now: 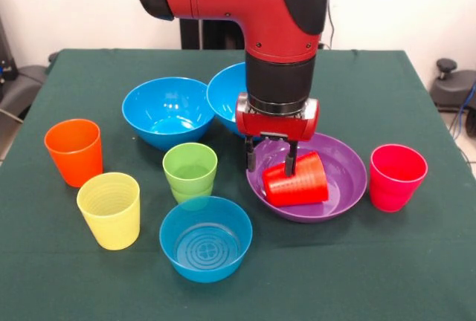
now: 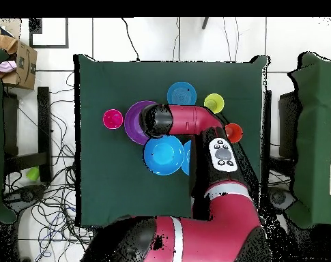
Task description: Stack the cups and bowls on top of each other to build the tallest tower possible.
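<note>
One red cup (image 1: pixel 296 180) lies tipped inside the purple bowl (image 1: pixel 343 187), directly under my gripper (image 1: pixel 271 160), fingers open.

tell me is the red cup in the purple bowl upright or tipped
Tipped: the red cup lies on its side in the purple bowl, rim facing right.

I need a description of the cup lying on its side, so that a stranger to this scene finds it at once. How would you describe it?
Find the wide purple bowl on the green table, under the red arm. The red cup lies inside it on its side, mouth toward the rim, with the gripper at it. The other cups all stand upright on the cloth; only this one is tipped over in a bowl.
</note>
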You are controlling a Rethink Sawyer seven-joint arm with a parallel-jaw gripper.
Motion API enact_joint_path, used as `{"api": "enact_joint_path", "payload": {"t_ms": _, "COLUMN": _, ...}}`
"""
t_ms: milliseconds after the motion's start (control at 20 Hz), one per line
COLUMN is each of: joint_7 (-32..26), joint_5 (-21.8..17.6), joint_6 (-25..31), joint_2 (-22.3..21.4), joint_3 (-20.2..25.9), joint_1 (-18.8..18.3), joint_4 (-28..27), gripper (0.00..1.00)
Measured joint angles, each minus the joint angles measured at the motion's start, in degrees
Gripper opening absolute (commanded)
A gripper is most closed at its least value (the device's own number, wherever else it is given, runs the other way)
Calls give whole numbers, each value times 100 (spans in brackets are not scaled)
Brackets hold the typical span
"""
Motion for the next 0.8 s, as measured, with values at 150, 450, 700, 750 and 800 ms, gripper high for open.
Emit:
{"api": "enact_joint_path", "payload": {"t_ms": 150, "joint_7": 0, "joint_5": 0, "joint_6": 0, "joint_2": 0, "joint_3": 0, "joint_1": 0, "joint_4": 2, "gripper": 100}}
{"api": "enact_joint_path", "payload": {"t_ms": 450, "joint_7": 0, "joint_5": -1, "joint_6": 0, "joint_2": -31, "joint_3": -1, "joint_1": 2, "joint_4": 62, "gripper": 100}}
{"api": "enact_joint_path", "payload": {"t_ms": 700, "joint_7": 0, "joint_5": -242, "joint_6": 0, "joint_2": -112, "joint_3": -144, "joint_1": 177, "joint_4": 114, "gripper": 100}}
{"api": "enact_joint_path", "payload": {"t_ms": 750, "joint_7": 0, "joint_5": -378, "joint_6": 0, "joint_2": -145, "joint_3": -228, "joint_1": 287, "joint_4": 116, "gripper": 100}}
{"api": "enact_joint_path", "payload": {"t_ms": 800, "joint_7": 0, "joint_5": -559, "joint_6": 1, "joint_2": -192, "joint_3": -339, "joint_1": 444, "joint_4": 121, "gripper": 100}}
